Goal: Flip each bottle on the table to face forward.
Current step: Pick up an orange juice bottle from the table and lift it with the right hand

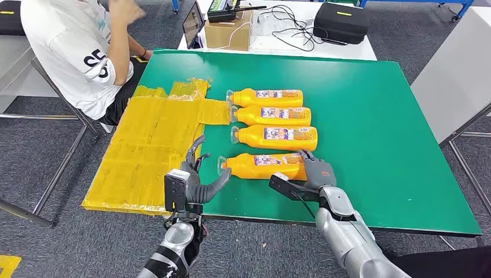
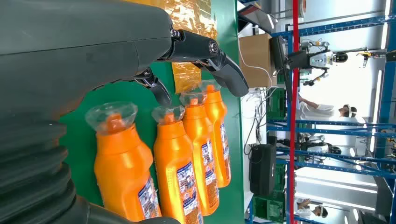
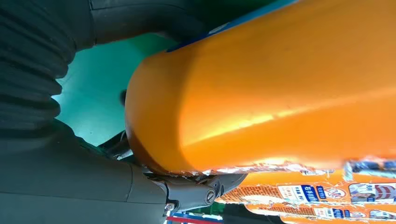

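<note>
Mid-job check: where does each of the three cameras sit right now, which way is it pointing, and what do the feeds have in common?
Head view: high on the body, looking forward and down at the green table, four orange bottles, both arms, a seated person.
Left wrist view: behind the left hand, turned sideways, looking along the bottle row toward shelving.
Right wrist view: behind the right hand, pressed close to the nearest bottle.
Shared: the nearest bottle, held by the right hand, appears in all three; the left hand hovers open.

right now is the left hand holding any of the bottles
No, the left hand hovers open, its fingers spread near the cap of the nearest bottle without touching it, while the right hand grips that bottle.
</note>
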`<state>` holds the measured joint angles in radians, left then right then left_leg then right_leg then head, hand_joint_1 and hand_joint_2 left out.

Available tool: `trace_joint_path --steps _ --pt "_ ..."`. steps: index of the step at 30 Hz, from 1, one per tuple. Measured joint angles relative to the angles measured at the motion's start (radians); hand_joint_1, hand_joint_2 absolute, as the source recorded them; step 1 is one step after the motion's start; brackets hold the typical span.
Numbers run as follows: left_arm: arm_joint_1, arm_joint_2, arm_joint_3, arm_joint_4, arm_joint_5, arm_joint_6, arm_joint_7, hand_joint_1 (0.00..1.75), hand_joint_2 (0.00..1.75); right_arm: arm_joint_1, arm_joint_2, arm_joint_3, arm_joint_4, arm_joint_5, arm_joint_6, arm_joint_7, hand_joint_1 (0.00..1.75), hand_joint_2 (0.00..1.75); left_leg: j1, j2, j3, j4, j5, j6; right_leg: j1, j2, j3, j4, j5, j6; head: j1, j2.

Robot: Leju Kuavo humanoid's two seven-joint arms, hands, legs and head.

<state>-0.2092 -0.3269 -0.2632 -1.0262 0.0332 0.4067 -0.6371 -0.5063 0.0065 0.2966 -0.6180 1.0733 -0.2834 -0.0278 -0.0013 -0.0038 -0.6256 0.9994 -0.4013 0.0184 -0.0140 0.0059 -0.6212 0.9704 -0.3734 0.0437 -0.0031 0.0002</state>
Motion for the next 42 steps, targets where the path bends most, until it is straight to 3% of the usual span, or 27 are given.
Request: trace_joint_path --steps 8,14,18,28,42 --pt "0.001 0.0 0.007 0.0 0.0 0.019 -0.01 0.0 1.75 0.022 0.006 -0.003 -0.013 -0.125 -0.049 -0.073 1.75 1.75 0.0 0.0 -0.001 0.0 0.0 0.0 0.0 0.0 0.0 0.0 0.0 0.0 0.0 0.0" --pt "0.002 0.002 0.021 0.0 -0.006 0.074 -0.047 0.0 1.75 0.143 0.057 -0.045 -0.207 -0.45 -0.069 -0.177 1.75 1.75 0.0 -0.001 -0.005 0.0 0.0 0.0 0.0 0.0 -0.004 0.001 0.0 0.0 0.0 0.0" --pt "0.0 0.003 0.03 0.0 -0.01 0.104 -0.059 0.0 1.75 0.183 0.098 -0.08 -0.291 -0.567 -0.109 -0.226 1.75 1.75 0.0 -0.001 -0.008 0.0 0.0 0.0 0.0 -0.001 -0.006 0.001 -0.001 0.0 0.0 0.0" --pt "-0.007 0.005 0.046 -0.005 -0.003 0.102 -0.037 0.0 1.75 0.216 0.163 -0.117 -0.322 -0.587 -0.277 -0.317 1.75 1.75 0.0 -0.002 -0.009 0.0 0.0 0.0 -0.001 -0.001 -0.007 0.001 -0.001 0.001 0.0 0.0" --pt "-0.037 0.002 0.006 -0.008 0.027 -0.023 0.036 0.0 1.75 0.183 0.263 -0.053 -0.271 -0.655 -0.18 -0.368 1.75 1.75 0.0 -0.002 -0.01 0.0 0.0 0.0 0.0 -0.001 -0.008 0.001 -0.001 0.0 0.0 0.0"
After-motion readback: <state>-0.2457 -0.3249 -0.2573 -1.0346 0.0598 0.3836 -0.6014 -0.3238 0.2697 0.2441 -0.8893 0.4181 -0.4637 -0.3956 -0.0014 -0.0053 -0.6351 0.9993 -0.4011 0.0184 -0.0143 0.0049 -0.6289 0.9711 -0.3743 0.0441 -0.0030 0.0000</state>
